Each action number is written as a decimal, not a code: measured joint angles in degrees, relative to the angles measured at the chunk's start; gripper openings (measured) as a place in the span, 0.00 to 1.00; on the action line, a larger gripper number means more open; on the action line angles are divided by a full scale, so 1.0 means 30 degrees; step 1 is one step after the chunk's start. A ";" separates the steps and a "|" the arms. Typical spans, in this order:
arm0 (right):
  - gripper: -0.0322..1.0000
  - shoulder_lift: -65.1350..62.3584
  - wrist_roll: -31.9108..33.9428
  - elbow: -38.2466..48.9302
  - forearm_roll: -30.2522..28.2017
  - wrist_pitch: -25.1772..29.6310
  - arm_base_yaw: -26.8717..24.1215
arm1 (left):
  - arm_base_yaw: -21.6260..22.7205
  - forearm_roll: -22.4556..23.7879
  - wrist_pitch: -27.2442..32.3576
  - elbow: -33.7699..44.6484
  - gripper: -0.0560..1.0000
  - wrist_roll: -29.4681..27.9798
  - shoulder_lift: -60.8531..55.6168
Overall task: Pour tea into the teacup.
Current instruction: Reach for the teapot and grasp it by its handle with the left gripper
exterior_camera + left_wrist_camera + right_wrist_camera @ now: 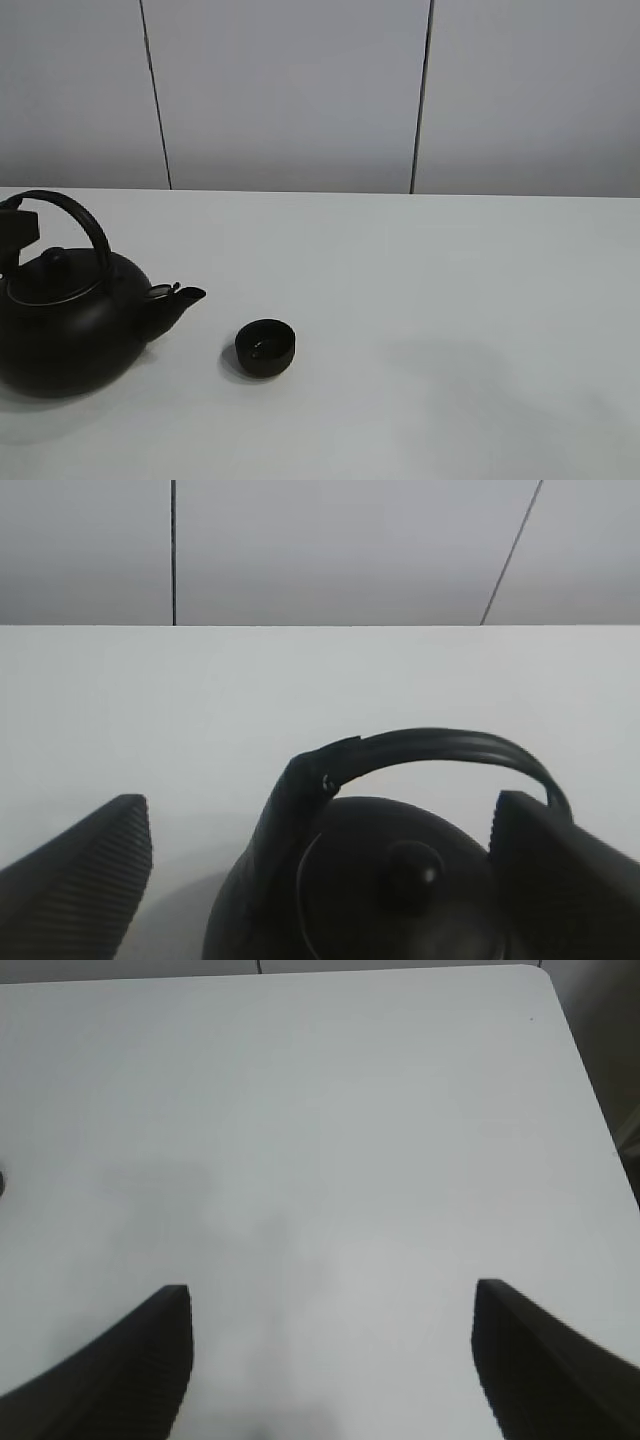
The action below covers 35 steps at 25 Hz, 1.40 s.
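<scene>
The small matte-black teacup [265, 347] stands upright on the white table, just right of the teapot's spout [185, 296]. The big round black teapot [65, 325] with its arched handle [80, 215] stands at the left edge. Only a dark part of my left gripper [15, 228] shows there, beside the handle. In the left wrist view my left gripper [320, 820] is open, its fingers [95, 865] on either side of the teapot [400, 880], not closed on the handle [440, 745]. My right gripper [332, 1295] is open and empty over bare table; it is out of the high view.
The white table [450, 300] runs back to a grey panelled wall [300, 90]. The table's far corner and side edge [585, 1070] show in the right wrist view.
</scene>
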 joint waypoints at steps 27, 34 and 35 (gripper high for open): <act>0.55 0.0000 0.0000 0.0000 0.0000 -0.0023 0.0000 | 0.0014 0.1821 0.0908 -0.3748 0.20 0.1899 0.4076; 0.55 0.0000 0.0008 0.0000 0.0000 -0.0023 0.0000 | 0.0055 0.1705 0.1058 -0.3837 0.17 0.2853 0.4076; 0.55 0.0000 0.0008 0.0000 0.0000 -0.0023 0.0000 | 0.0055 0.1728 0.1017 -0.3837 0.17 0.3081 0.4076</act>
